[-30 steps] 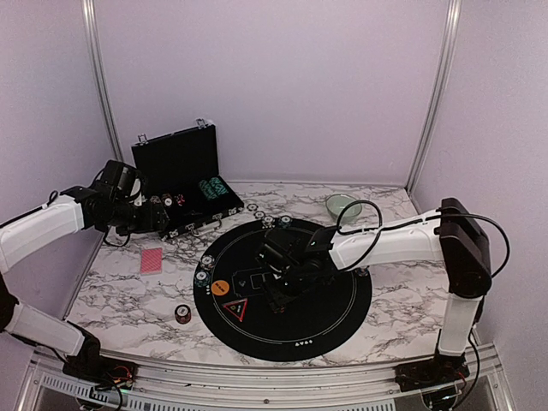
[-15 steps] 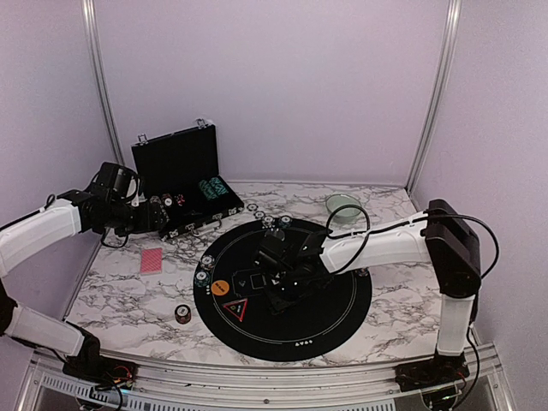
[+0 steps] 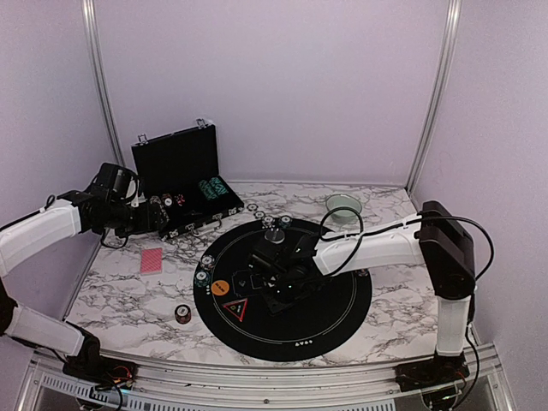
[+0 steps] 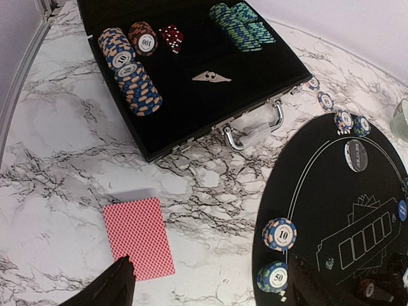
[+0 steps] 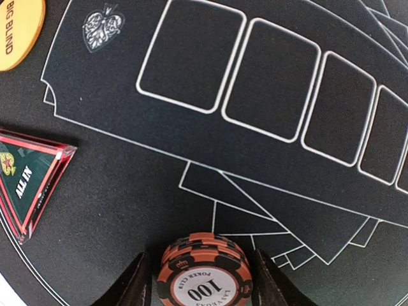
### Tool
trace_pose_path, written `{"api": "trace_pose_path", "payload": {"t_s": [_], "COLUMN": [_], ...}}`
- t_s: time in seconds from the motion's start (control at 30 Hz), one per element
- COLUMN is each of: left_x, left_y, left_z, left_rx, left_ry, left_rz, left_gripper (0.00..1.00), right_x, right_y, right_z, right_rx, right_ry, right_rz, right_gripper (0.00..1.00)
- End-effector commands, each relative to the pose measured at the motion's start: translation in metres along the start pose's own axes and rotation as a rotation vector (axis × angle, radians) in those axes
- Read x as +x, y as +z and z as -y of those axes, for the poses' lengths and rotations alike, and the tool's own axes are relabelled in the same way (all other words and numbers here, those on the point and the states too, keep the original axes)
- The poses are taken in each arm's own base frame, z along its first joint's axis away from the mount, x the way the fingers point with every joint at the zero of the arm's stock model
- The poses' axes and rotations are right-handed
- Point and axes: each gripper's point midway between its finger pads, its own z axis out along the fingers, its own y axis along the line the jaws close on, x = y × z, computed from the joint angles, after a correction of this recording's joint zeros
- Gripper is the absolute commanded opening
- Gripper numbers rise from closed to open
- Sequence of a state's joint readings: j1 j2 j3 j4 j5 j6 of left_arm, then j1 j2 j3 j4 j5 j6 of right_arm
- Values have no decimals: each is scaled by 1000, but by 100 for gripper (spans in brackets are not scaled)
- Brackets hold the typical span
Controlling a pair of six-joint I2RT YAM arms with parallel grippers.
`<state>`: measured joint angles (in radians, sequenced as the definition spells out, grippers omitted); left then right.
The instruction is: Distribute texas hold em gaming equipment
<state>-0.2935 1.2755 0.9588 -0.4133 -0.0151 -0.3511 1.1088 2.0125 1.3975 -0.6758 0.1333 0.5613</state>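
Note:
On the round black mat (image 3: 330,318) a stack of orange-and-black "100" chips (image 5: 203,271) sits between the fingers of my right gripper (image 5: 201,282). The jaws are open and stand close to its sides, with a thin dark gap on the left. From above this gripper (image 3: 272,288) is low over the mat's middle. My left gripper (image 4: 210,290) is open above the marble with nothing in it. A pinkish-red card pile (image 4: 138,237) lies by its left fingertip (image 4: 120,284). Two chip stacks, a "10" (image 4: 280,234) and a "50" (image 4: 274,278), stand on the mat's left rim.
The open black case (image 3: 178,167) with several chip rows stands at the back left, with a pale green bowl (image 3: 342,205) at the back right. An orange "BIG BLIND" disc (image 5: 19,29) and an "ALL IN" triangle (image 5: 29,178) lie on the mat. A lone chip stack (image 3: 182,313) is on the marble.
My right gripper has slid left across the mat and its fingers have drawn in around the "100" chips. The left arm has barely shifted.

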Motion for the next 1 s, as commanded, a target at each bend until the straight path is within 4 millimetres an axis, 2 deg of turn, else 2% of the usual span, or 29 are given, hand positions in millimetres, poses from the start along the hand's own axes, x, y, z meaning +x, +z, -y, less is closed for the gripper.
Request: {"api": "trace_pose_path", "payload": {"t_s": [0.0, 0.2, 0.53, 0.7, 0.97], "left_x": [-2, 0, 2, 4, 5], "left_y": [0, 2, 5, 7, 8], "left_z": [0, 4, 3, 2, 2], "left_rx": [13, 35, 32, 29, 26], "left_ry": [-5, -6, -9, -8, -7], "left_rz": [16, 4, -5, -12, -18], "left_gripper": [83, 83, 83, 83, 82], "right_x": [10, 8, 16, 26, 44], "right_y": [3, 2, 1, 2, -1], "right_z": [1, 3, 28, 57, 117], "right_rx": [23, 36, 110, 153, 222], "right_ry": [16, 18, 39, 78, 170], "right_rz": [-30, -22, -29, -40, -45], "right_gripper": [49, 34, 32, 32, 32]}}
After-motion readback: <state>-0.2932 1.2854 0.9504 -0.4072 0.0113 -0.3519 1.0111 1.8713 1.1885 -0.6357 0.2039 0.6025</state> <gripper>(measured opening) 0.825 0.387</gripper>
